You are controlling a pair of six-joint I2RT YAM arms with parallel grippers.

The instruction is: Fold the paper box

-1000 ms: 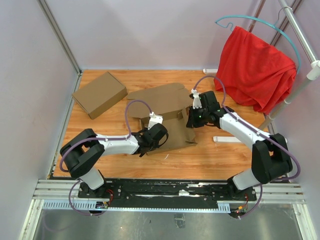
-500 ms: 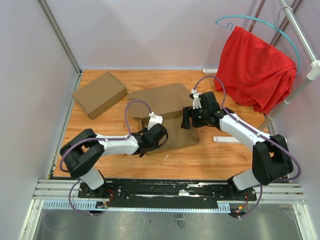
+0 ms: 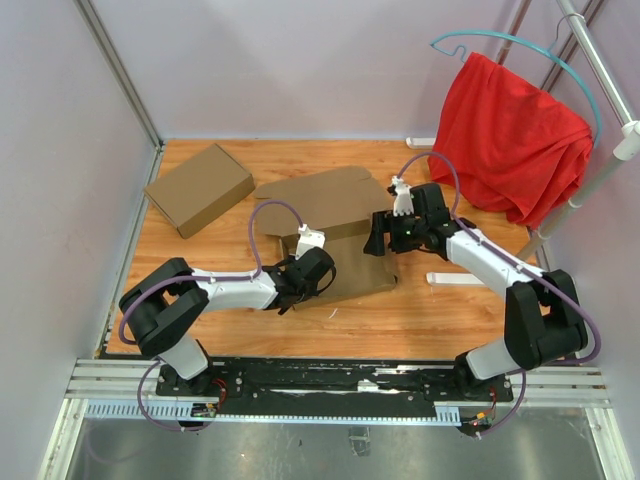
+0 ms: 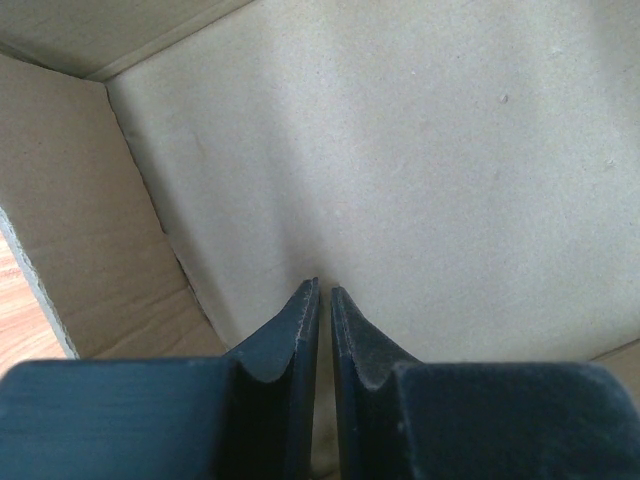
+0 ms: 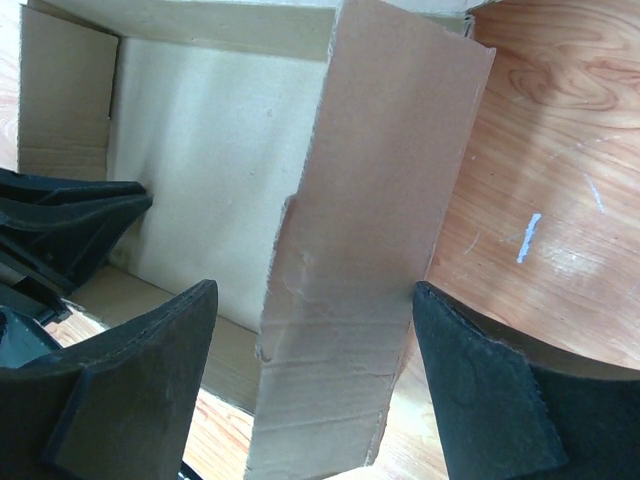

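Note:
The paper box (image 3: pixel 345 215) lies half-formed at the middle of the wooden table, its lid panel flat toward the back. My left gripper (image 3: pixel 312 272) is inside it. In the left wrist view this gripper (image 4: pixel 323 285) is shut, its tips pressed against the pale box floor (image 4: pixel 420 150) with nothing between them. My right gripper (image 3: pixel 378 240) is at the box's right side. In the right wrist view it (image 5: pixel 312 290) is open, and its fingers straddle the upright side flap (image 5: pixel 385 180) without touching it. The left gripper's dark fingers (image 5: pixel 70 215) show at the left of that view.
A second, closed brown box (image 3: pixel 199 188) sits at the back left. A red cloth (image 3: pixel 510 135) hangs on a metal rack (image 3: pixel 600 70) at the right, and the rack's white foot (image 3: pixel 455 279) lies on the table beside my right arm.
My right gripper has opened, let go of the side flap, and drawn back slightly to the right. The left arm has not moved.

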